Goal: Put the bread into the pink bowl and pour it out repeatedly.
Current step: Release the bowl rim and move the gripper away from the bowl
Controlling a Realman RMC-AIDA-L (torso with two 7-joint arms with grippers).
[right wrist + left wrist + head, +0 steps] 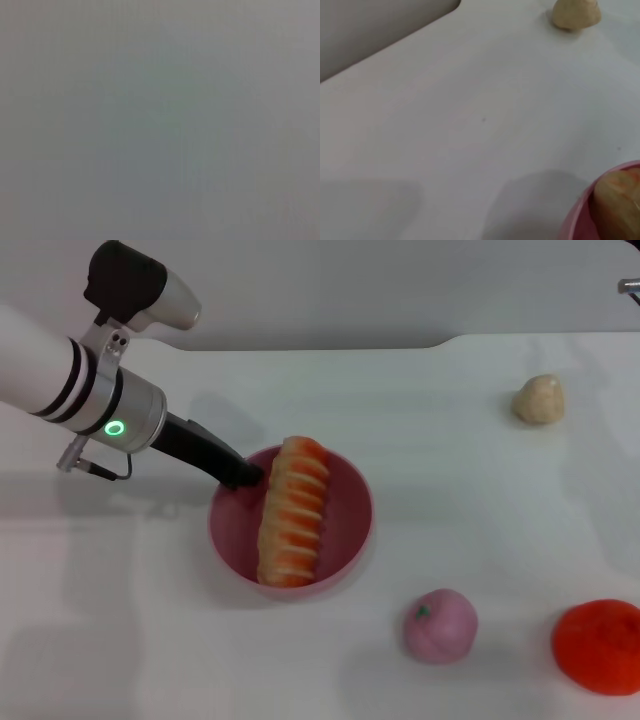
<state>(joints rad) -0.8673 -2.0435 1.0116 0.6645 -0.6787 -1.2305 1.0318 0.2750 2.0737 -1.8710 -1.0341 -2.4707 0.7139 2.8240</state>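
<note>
The bread [292,512] lies lengthwise inside the pink bowl [345,530], while the left gripper [243,476] sits at the rim, seemingly ready to tip it; whether its jaws pinch the rim I cannot tell.

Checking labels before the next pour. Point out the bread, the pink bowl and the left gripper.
bread [292,515]: head view, middle of its striped top.
pink bowl [350,510]: head view, bare inner wall beside the bread.
left gripper [243,474]: head view, dark tip at the bowl's rim.

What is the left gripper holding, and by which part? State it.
The left gripper sits at the pink bowl rim's left edge, apparently gripping it; the bread lies inside. Finger closure cannot be told.
</note>
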